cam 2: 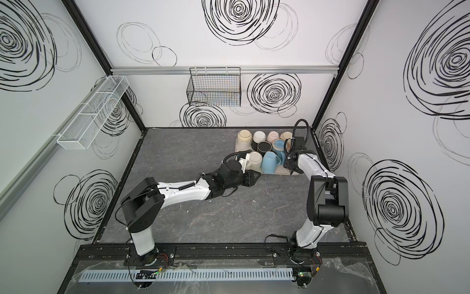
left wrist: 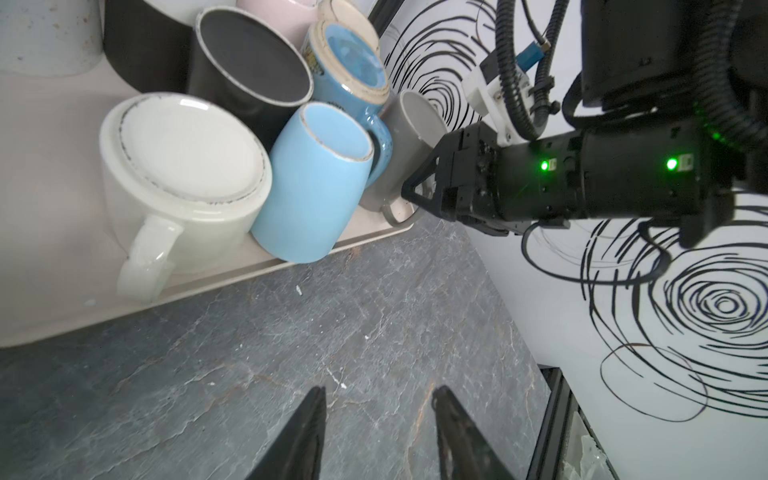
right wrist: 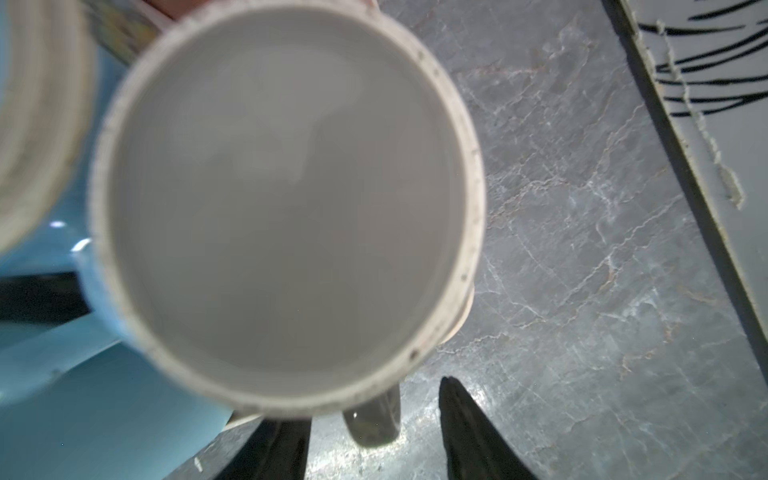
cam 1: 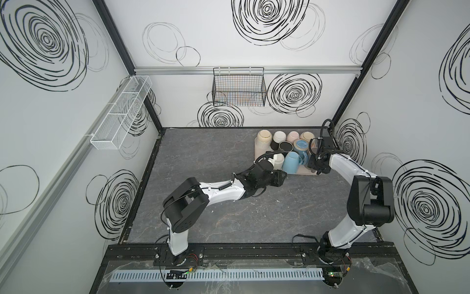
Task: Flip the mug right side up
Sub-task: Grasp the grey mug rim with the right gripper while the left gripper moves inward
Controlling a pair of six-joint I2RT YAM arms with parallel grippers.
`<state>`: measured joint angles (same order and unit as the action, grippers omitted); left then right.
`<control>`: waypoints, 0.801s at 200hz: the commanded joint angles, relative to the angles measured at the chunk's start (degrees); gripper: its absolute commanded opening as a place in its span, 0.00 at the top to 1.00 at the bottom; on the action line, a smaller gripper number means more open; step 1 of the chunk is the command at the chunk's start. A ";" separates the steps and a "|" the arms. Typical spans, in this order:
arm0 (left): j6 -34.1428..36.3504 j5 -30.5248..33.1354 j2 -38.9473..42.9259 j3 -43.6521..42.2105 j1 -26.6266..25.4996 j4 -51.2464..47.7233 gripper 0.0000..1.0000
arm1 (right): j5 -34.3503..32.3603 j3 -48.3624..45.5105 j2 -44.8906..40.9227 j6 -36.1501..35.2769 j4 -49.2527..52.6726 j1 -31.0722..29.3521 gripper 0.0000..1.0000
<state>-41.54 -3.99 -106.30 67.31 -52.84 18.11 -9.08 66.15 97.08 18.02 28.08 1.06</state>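
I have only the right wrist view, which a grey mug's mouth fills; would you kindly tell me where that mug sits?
Observer: The grey mug sits on the corner of the tray, beside the blue mugs.
Operator: Thank you. Where is the left pincer?
Observer: The left pincer hovers open over the table, just short of the tray, holding nothing.
Operator: Is any mug there upside down?
Observer: Yes, the white mug stands bottom up at the tray's near edge, handle pointing toward the table.
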 commanded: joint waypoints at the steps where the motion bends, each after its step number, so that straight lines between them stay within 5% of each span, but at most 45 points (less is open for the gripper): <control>1: -0.04 0.75 3.44 -2.20 -0.32 2.47 0.54 | -2.16 2.14 0.72 -0.83 0.40 0.03 0.53; 101: 0.49 4.63 8.77 -7.49 -2.58 1.59 0.53 | -3.53 2.00 -0.37 -5.70 -1.03 -1.01 0.98; 160: 1.89 4.21 9.88 -8.33 -2.47 1.65 0.53 | -1.89 -4.25 -10.87 -5.75 -4.46 -3.34 1.00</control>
<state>-41.12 -0.14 -98.65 59.64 -55.13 17.72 -11.42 64.01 94.35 12.34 27.57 -1.15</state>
